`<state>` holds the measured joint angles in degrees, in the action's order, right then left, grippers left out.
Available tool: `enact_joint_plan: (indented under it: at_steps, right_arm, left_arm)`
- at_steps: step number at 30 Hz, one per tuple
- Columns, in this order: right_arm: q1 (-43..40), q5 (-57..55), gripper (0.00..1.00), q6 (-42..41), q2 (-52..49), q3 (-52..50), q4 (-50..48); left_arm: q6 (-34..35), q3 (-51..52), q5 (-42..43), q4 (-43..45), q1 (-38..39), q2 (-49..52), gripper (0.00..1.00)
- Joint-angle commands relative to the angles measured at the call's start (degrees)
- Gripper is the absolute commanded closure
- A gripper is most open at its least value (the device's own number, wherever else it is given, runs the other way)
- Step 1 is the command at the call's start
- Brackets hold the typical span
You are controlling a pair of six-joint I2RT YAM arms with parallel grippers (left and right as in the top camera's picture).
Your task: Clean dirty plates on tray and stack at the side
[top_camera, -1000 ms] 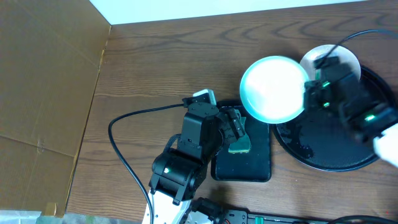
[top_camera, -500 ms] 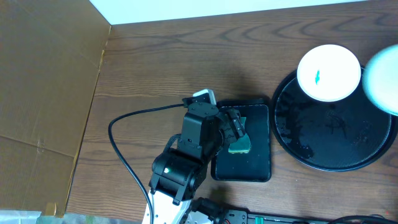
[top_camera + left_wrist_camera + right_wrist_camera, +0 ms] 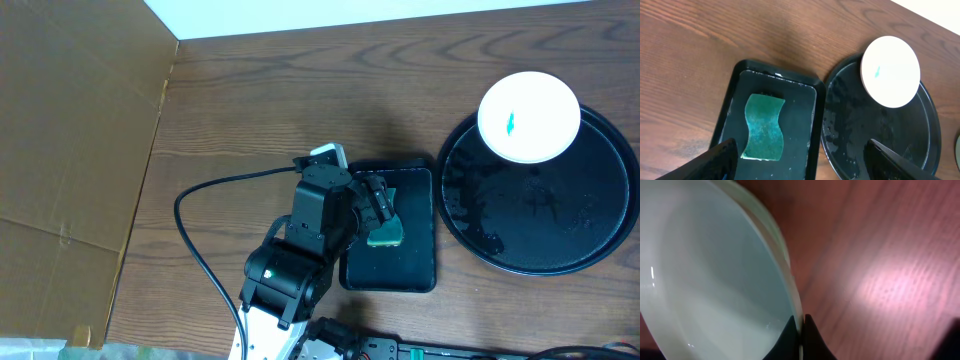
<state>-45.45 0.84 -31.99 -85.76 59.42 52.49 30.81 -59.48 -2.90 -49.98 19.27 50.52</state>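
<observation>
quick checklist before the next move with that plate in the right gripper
1. Right gripper grip on held plate: ok, jaws shut on its rim.
2. Held plate's visible face free of smear: ok.
3. Landing spot under it: cannot tell; only another plate's rim and wood table show, and the right arm is outside the overhead view.
4. Left gripper free: ok, jaws open above the rectangular tray.
5. Sponge ready: ok, lying flat in that tray.
6. Round tray cleared: not ok, one smeared plate sits on it.
</observation>
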Motion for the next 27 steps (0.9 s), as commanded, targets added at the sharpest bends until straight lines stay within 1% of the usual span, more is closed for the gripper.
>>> enact_joint_plan:
  at_steps: [1, 3, 4, 5, 6, 7, 9, 13, 17, 21, 24, 25, 27]
  right_arm:
    - [-1.36, 0.13, 0.99, 1.44, -0.63, 0.52, -0.31]
    - [-1.38, 0.26, 0.99, 1.44, -0.61, 0.52, -1.60]
    - [-1.33, 1.25, 0.95, 2.25, -0.61, 0.52, -2.71]
    - [-1.16, 3.89, 0.82, 4.92, -0.61, 0.52, -4.37]
    - [-0.98, 7.17, 0.64, 7.65, -0.59, 0.55, -5.73]
    - [-0.87, 10.69, 0.56, 9.79, -0.39, 0.55, -6.54]
    - [-0.61, 15.89, 0.55, 10.86, 0.04, 0.55, -6.84]
    - [0.68, 23.02, 0.54, 11.08, 1.81, 0.55, -6.84]
    - [5.03, 29.97, 0.54, 12.94, 5.49, 0.55, -7.10]
    - [13.25, 32.48, 0.55, 15.19, 10.27, 0.55, -8.13]
    - [22.49, 32.20, 0.57, 18.10, 13.55, 0.55, -10.88]
    - [25.73, 31.61, 0.61, 18.99, 14.25, 0.55, -11.96]
    - [32.65, 29.38, 0.62, 21.75, 14.91, 0.55, -14.32]
  left_arm:
    - [-0.57, -0.96, -0.09, -0.13, -0.24, 0.07, 0.19]
    - [-0.57, -0.96, -0.09, -0.13, -0.22, 0.07, 0.19]
    - [-0.57, -0.96, -0.09, -0.13, -0.24, 0.07, 0.19]
    - [-0.57, -0.96, -0.09, -0.13, -0.22, 0.07, 0.19]
    - [-0.57, -0.96, -0.09, -0.13, -0.22, 0.07, 0.19]
    - [-0.57, -0.96, -0.09, -0.13, -0.22, 0.07, 0.19]
    - [-0.57, -0.96, -0.09, -0.13, -0.22, 0.07, 0.19]
    - [-0.57, -0.96, -0.09, -0.13, -0.22, 0.07, 0.19]
    - [-0.57, -0.96, -0.09, -0.13, -0.22, 0.07, 0.19]
    - [-0.57, -0.96, -0.09, -0.13, -0.22, 0.07, 0.19]
    - [-0.57, -0.96, -0.09, -0.13, -0.22, 0.07, 0.19]
    - [-0.57, -0.96, -0.09, -0.13, -0.22, 0.07, 0.19]
    - [-0.57, -0.96, -0.09, -0.13, -0.24, 0.07, 0.19]
